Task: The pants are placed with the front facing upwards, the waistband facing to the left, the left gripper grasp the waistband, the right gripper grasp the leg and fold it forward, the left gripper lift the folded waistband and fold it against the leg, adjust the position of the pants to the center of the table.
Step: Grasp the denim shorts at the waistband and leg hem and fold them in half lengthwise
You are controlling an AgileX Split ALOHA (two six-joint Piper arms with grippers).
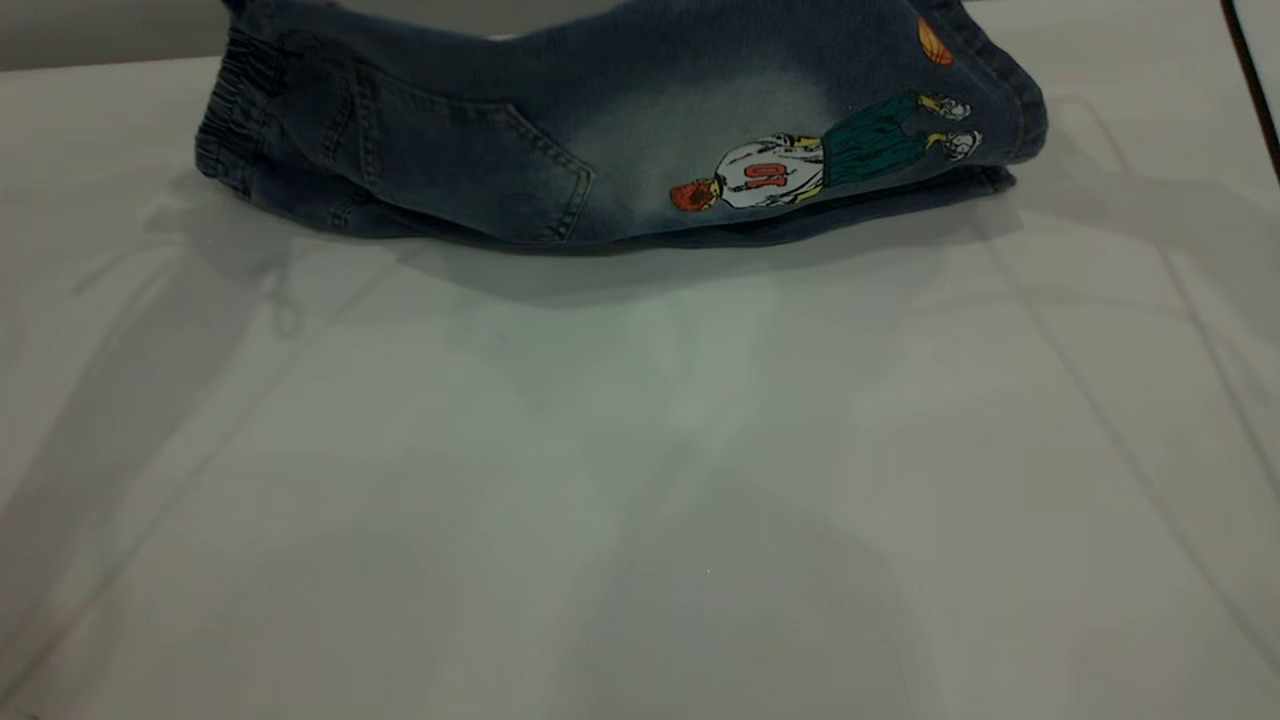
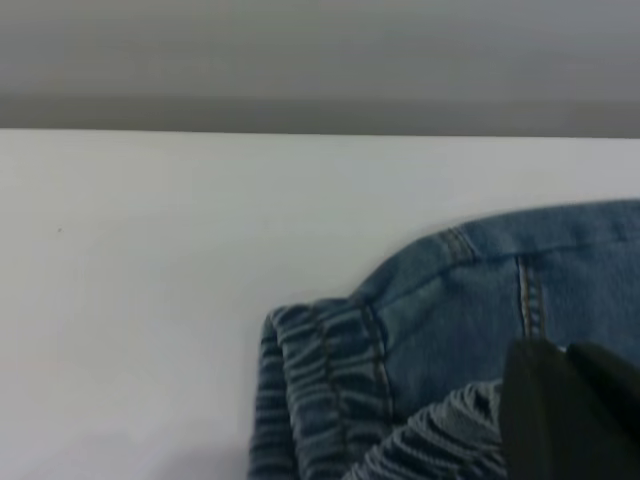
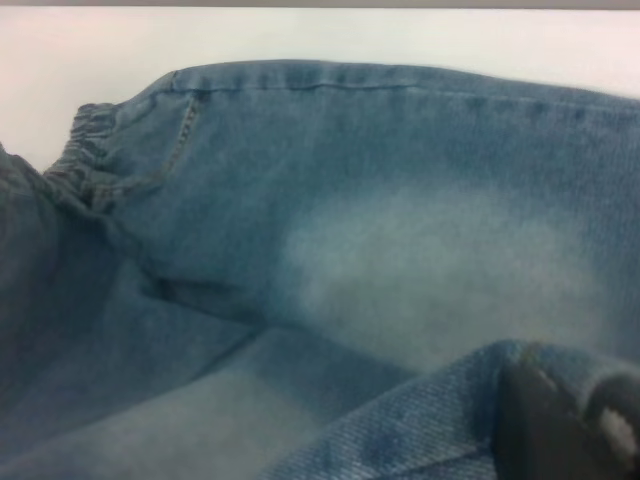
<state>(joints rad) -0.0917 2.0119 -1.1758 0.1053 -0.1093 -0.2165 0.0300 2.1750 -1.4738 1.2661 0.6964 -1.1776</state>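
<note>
The pants [image 1: 600, 150] lie half-folded on the table [image 1: 640, 480]; left gripper [image 2: 560, 420] jaws pinch the waistband [image 2: 330, 400], right gripper [image 3: 570, 425] jaws clamp the leg [image 3: 440, 270].

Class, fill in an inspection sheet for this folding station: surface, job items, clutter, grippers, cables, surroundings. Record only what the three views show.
Surface: white table, bare in front, crossed by shadows.
Job items: pants being folded lengthwise at the far edge; waistband at exterior left; cartoon print showing on the leg.
Clutter: nothing seen.
Grippers: left gripper at the waistband, right gripper at a denim fold; both shut on the denim.
Cables: one dark cable, exterior far right.
Surroundings: grey wall.
</note>
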